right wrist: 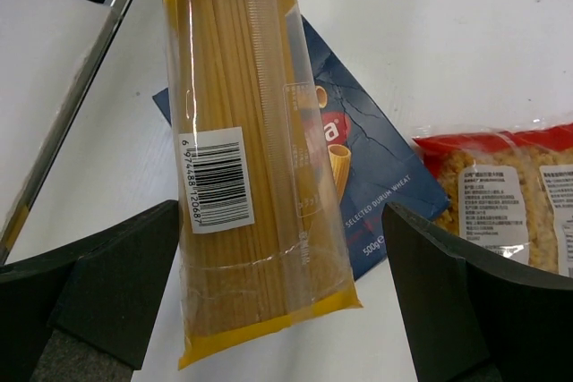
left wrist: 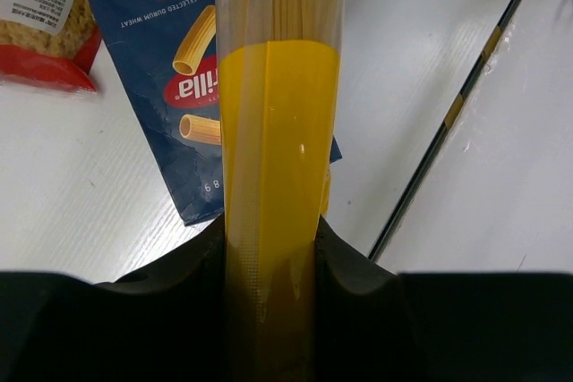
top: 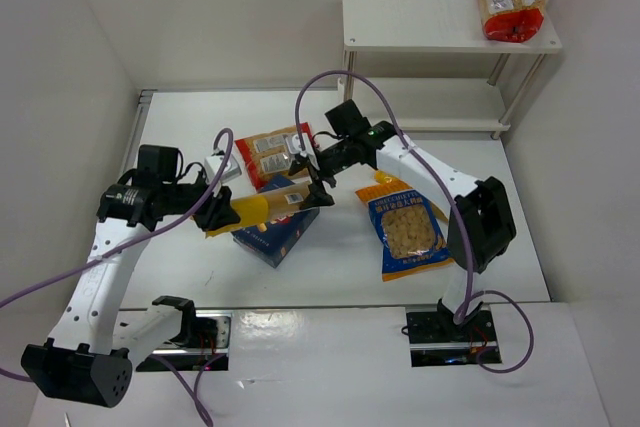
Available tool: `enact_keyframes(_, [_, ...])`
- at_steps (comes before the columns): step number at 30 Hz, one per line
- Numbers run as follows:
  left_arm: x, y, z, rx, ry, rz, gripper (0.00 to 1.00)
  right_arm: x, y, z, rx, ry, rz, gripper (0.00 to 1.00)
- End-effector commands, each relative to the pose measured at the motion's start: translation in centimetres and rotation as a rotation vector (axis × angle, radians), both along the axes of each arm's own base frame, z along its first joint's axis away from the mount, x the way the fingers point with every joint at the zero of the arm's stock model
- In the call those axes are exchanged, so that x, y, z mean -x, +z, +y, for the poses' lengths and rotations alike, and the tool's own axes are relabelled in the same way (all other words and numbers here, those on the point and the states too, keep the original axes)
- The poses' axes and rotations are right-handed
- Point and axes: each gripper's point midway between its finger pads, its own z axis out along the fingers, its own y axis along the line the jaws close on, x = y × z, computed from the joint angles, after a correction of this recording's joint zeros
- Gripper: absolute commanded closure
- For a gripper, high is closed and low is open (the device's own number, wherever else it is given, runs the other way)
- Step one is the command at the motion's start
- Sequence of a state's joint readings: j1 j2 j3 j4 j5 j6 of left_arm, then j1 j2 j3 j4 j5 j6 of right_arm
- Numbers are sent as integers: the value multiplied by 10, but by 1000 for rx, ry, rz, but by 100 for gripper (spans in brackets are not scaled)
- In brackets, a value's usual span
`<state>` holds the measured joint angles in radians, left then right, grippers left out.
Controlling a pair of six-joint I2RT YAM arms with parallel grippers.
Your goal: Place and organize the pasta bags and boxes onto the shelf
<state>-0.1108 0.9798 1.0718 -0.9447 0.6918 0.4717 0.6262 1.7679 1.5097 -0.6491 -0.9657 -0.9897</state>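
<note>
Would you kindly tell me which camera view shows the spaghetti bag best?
The right wrist view: the spaghetti bag fills it, strands, barcode and sealed end sharp between the open right fingers. The left wrist view shows mostly its yellow band clamped in the left fingers; the top view shows most of its length, but small.

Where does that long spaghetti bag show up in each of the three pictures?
Top external: left of centre, the spaghetti bag slants across the blue box.
Left wrist: it runs down the middle, with the box beneath on the left.
Right wrist: it runs from the top to the bottom, left of centre, with the box behind it.
Shared landmark: the blue box.
</note>
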Motion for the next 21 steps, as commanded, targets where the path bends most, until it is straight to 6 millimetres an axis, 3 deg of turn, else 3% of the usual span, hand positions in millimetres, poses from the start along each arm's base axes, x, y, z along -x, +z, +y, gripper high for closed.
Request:
enact_keyframes(1, [-6,41,-19,92,-92,-154,100,6,8,10,-11,35,19,0])
enact_keyframes(10, [-7,46,-21,94,-102,-161,100,26,-10,27,34,102,55,0])
enact_keyframes(18, [-7,46,-21,94,-102,-161,100,27,-20,33,51,117,89,4])
enact_keyframes(19, [-7,46,-21,94,-102,-161,100,28,-24,36,58,120,83,12])
enact_keyframes(20, [-7,46,-21,94,-102,-161,100,28,-24,36,58,120,83,27])
enact_keyframes(21, [-7,46,-21,94,-102,-161,100,30,-27,38,81,110,86,73])
